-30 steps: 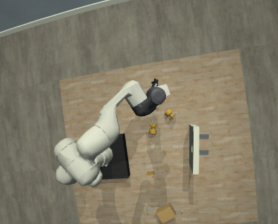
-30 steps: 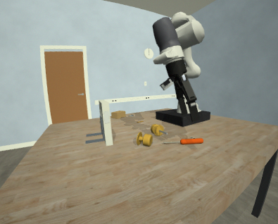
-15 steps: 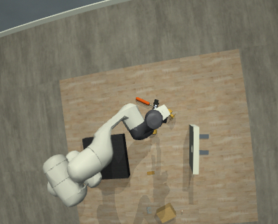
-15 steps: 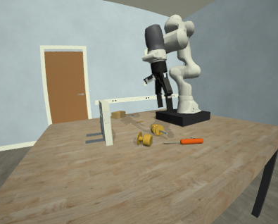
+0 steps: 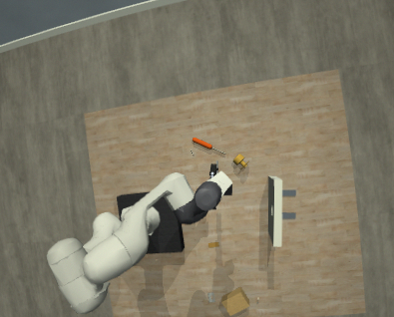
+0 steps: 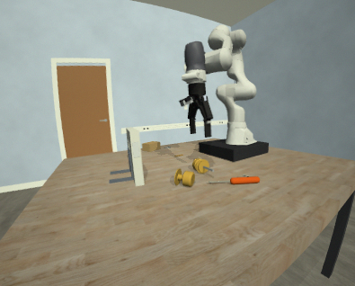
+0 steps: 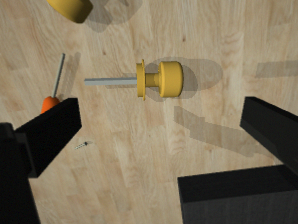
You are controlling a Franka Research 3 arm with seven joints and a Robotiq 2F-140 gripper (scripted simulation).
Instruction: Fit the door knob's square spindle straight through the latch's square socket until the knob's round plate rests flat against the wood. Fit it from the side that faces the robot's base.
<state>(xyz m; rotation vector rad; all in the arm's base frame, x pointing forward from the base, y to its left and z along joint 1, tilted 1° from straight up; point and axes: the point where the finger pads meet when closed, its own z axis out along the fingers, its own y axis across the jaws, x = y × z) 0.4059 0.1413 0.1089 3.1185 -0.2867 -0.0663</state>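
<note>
The brass door knob with the square spindle (image 7: 157, 80) lies on its side on the table, its grey spindle (image 7: 110, 81) pointing left in the wrist view. It also shows in the exterior view (image 6: 201, 165). My gripper (image 7: 160, 112) is open and empty. It hangs well above this knob, fingers pointing down (image 6: 199, 128). In the top view my wrist (image 5: 211, 193) covers the knob. The white wood panel (image 6: 135, 158) stands upright on two feet, with the dark latch in its edge (image 5: 271, 209).
A second brass knob (image 6: 184, 177) lies close by and also shows in the top view (image 5: 240, 159). An orange-handled screwdriver (image 6: 243, 180) and a tiny screw (image 7: 83, 145) lie near it. A cardboard box (image 5: 235, 300) sits far off, and the black robot base (image 6: 234, 149) stands behind.
</note>
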